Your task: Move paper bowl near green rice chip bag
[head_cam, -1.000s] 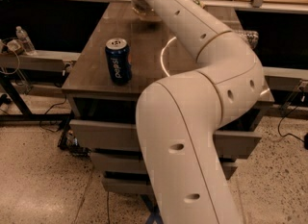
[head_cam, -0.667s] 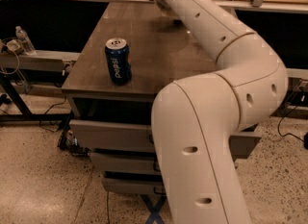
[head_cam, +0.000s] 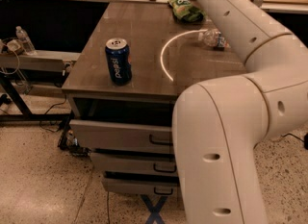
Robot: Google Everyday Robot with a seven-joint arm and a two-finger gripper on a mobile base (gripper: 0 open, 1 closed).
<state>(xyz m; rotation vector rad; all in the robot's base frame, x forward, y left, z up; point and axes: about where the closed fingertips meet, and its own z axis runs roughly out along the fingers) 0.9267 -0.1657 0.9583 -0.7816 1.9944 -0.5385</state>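
The green rice chip bag (head_cam: 186, 9) lies wrinkled at the far end of the wooden table (head_cam: 139, 35), partly behind my arm. My white arm (head_cam: 250, 40) reaches from the lower right up over the table's right side and leaves the picture at the top, just past the bag. The gripper is hidden behind my arm near the top edge. The paper bowl does not show; it is hidden or out of view. A thin pale arc (head_cam: 163, 62) curves on the tabletop mid-right, next to my arm.
A blue Pepsi can (head_cam: 118, 60) stands upright near the table's front left. A clear plastic water bottle (head_cam: 214, 38) lies beside my arm at the right. Drawers (head_cam: 120, 136) sit under the table. A second bottle (head_cam: 24, 39) stands on a shelf at the left.
My arm has swung right and farther back over the table. The gripper end, with a tan thing at it, has gone behind my arm near the top. The can has not moved.
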